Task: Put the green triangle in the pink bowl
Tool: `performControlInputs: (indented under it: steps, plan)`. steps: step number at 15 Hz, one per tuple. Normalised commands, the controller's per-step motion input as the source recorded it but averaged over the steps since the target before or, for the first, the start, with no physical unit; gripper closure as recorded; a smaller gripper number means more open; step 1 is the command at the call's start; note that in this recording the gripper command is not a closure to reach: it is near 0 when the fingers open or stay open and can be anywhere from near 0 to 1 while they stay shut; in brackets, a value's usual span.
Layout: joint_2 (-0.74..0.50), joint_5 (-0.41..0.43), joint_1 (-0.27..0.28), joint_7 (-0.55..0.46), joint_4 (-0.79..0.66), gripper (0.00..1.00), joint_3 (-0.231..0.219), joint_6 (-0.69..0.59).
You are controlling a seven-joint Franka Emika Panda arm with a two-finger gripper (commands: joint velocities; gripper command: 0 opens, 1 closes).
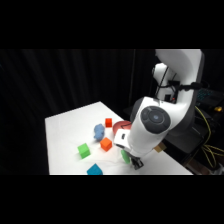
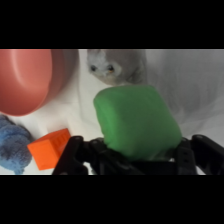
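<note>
**A:** so where's the green triangle (image 2: 136, 120) at right now?

**B:** Dead centre of the wrist view, sitting right in the end effector (image 2: 137, 155). The black linkage hugs it on both sides, but the jaws are opening. In the side view you only get a green sliver (image 1: 125, 155) poking out under the white arm (image 1: 150, 125), low and a bit right of centre.

**A:** and the pink bowl?

**B:** Upper left of the wrist view (image 2: 27, 80), apart from the triangle. In the side view it's mostly hidden behind the arm, just a reddish rim (image 1: 119, 126).

**A:** other stuff on the surface (image 1: 70, 130)?

**B:** Orange cube (image 2: 49, 146) lower left of the wrist view, blue fuzzy thing (image 2: 12, 145) at the left edge, greyish knobbly object (image 2: 115, 65) up top. Side view also shows a small green cube (image 1: 83, 150), a blue block (image 1: 94, 170) at the bottom, and a little red block (image 1: 108, 121).
</note>
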Motion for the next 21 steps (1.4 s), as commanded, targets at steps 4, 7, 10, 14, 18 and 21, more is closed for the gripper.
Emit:
performControlInputs:
  steps: [4,7,10,14,18,21]
  plan:
    - [-0.74,-0.397,-0.079,0.46,-0.72,0.20,0.061,0.06]
    - [-0.77,-0.323,-0.341,0.38,-0.83,0.00,0.108,0.27]
    - [-0.68,-0.248,-0.428,0.29,-0.71,0.00,0.142,0.34]
    - [-0.42,-0.136,-0.374,0.18,-0.38,0.85,0.187,0.25]
    - [-0.18,-0.071,-0.284,0.09,-0.16,0.00,0.147,0.26]
    - [-0.08,-0.047,-0.214,0.04,-0.10,0.00,0.091,0.27]
